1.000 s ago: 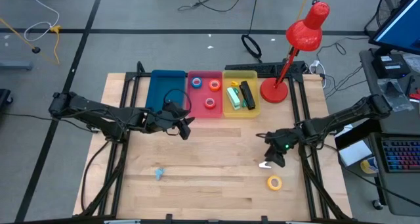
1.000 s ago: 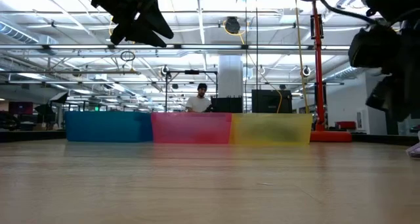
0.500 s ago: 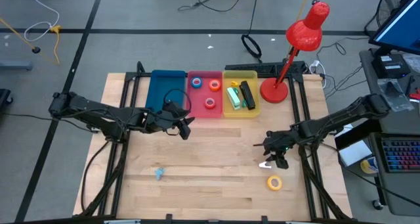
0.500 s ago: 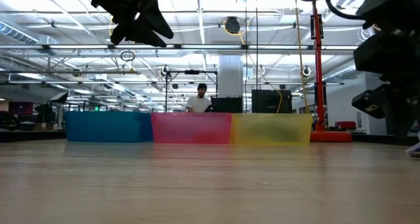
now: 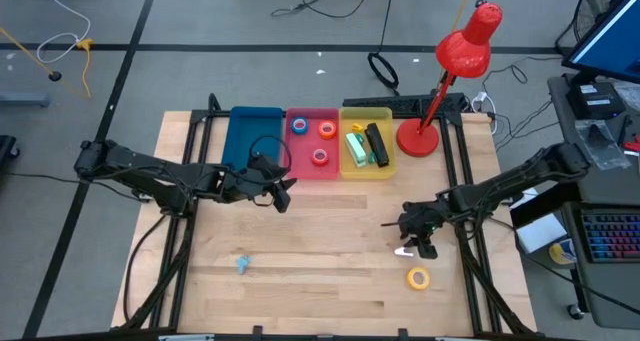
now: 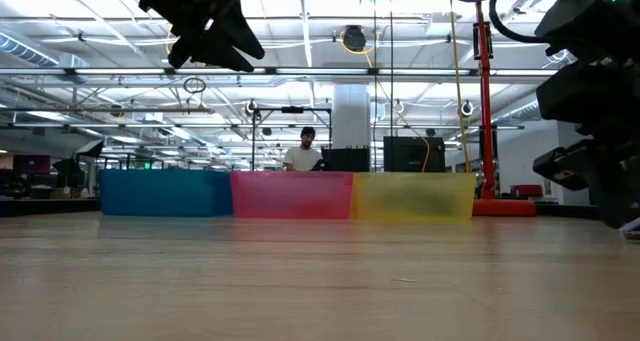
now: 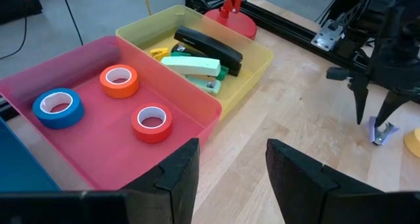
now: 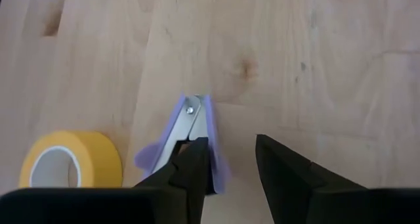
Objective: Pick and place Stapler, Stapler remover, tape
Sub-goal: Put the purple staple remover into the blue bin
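Lilac plastic with a metal spine: that is the staple remover (image 8: 190, 135), lying flat on the table (image 5: 320, 261) straight under my right hand (image 8: 226, 165). My fingers stand partly apart and grip nothing. In my right wrist view one fingertip (image 8: 193, 159) covers the near end of the remover while the other fingertip (image 8: 279, 159) hangs over bare wood, so the remover sits off-centre in the gap. Its long axis runs almost straight away from my wrist, with the riveted tip farthest off. I judge I must shift a little toward the covered side before I close, or I will pinch one wing only.

From above, my right hand (image 5: 418, 229) hovers over the remover (image 5: 403, 251), which lies at about 7 o'clock from it. The yellow tape roll (image 5: 418, 277) lies flat just beyond, at 6 o'clock, near but apart from the remover.

My left hand (image 5: 280, 189) waits well away, at 10 o'clock from the right one, fingers partly apart and empty. My right arm is plainly the nearer one for this pick.

Farther off, at 11 o'clock, stand three bins. The yellow bin (image 5: 384, 113) holds the staplers (image 5: 375, 144). The red bin (image 5: 290, 141) holds the blue (image 5: 299, 126), orange (image 5: 327, 130) and red (image 5: 319, 157) tape rolls.
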Motion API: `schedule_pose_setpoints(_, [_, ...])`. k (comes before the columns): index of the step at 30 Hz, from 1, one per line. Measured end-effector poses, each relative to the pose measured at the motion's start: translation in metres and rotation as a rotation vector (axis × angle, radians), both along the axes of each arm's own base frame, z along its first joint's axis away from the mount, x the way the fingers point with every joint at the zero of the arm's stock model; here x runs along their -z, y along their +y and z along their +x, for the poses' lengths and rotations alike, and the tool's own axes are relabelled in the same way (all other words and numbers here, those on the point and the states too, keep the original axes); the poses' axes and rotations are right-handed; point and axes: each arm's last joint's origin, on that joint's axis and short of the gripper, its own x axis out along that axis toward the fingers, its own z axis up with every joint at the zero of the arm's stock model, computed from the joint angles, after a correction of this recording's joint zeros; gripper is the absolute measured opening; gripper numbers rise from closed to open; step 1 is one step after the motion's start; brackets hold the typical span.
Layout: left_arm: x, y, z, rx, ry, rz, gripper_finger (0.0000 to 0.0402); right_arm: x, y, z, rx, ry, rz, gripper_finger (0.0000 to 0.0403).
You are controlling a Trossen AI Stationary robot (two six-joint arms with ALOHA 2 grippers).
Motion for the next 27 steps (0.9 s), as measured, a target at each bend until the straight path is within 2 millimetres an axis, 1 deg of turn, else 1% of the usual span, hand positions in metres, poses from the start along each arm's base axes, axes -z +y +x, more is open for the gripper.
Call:
schedule_pose_setpoints(15, [0.0000,0.0000,0.0000,-0.001,0.000,0.001,0.0177,0.0037,-0.0004,-0.0023,-0.031,0.041,-0.024,0.0039])
schedule_pose_setpoints(19, [0.0000,0.0001,0.0000,-0.001,0.000,0.001,0.0177,0.0042,-0.0007,-0.0032,-0.032,0.052,-0.026,0.0010])
schedule_pose_setpoints(27, [0.0000,0.0001,0.0000,-0.001,0.000,0.002,0.0177,0.0046,-0.0009,-0.0035,-0.020,0.058,-0.027,0.0003])
